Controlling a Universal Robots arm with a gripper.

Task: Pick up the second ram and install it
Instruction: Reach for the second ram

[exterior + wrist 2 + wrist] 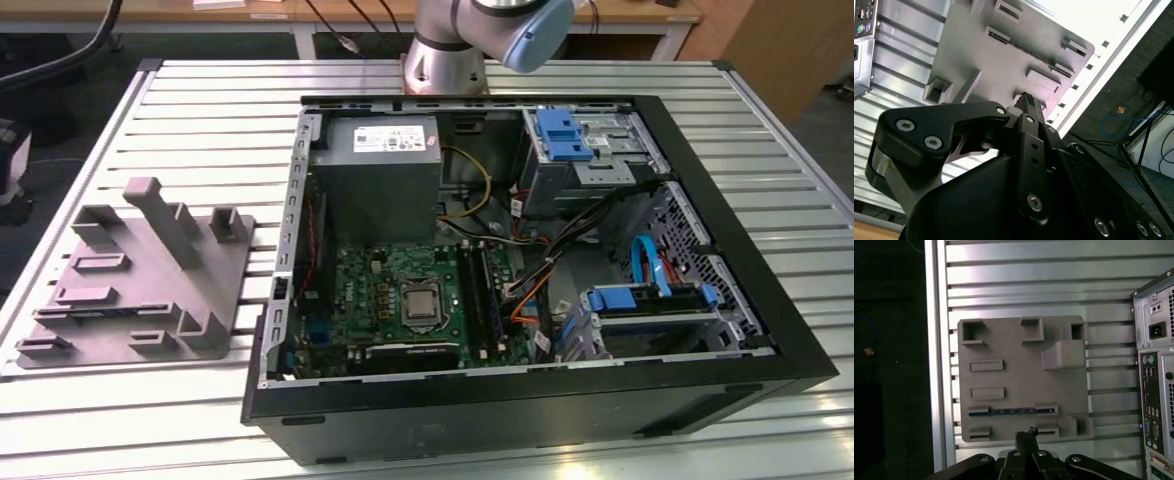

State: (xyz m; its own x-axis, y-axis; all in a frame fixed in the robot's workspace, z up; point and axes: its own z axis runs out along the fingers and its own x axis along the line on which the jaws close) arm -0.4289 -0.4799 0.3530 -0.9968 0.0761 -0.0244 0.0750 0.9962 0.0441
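Edgewise, second ram point(1011, 411) slotted in tray point(1019, 347)

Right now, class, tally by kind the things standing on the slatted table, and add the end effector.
Grey fixture tray: 1
Second ram, lying in that tray: 1
Open computer case: 1
End effector: 1
Total: 4

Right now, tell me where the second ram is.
In the first wrist view the second ram sits in a long slot of the grey fixture tray; the tray lies on the slatted table at the exterior view's left of the computer case.
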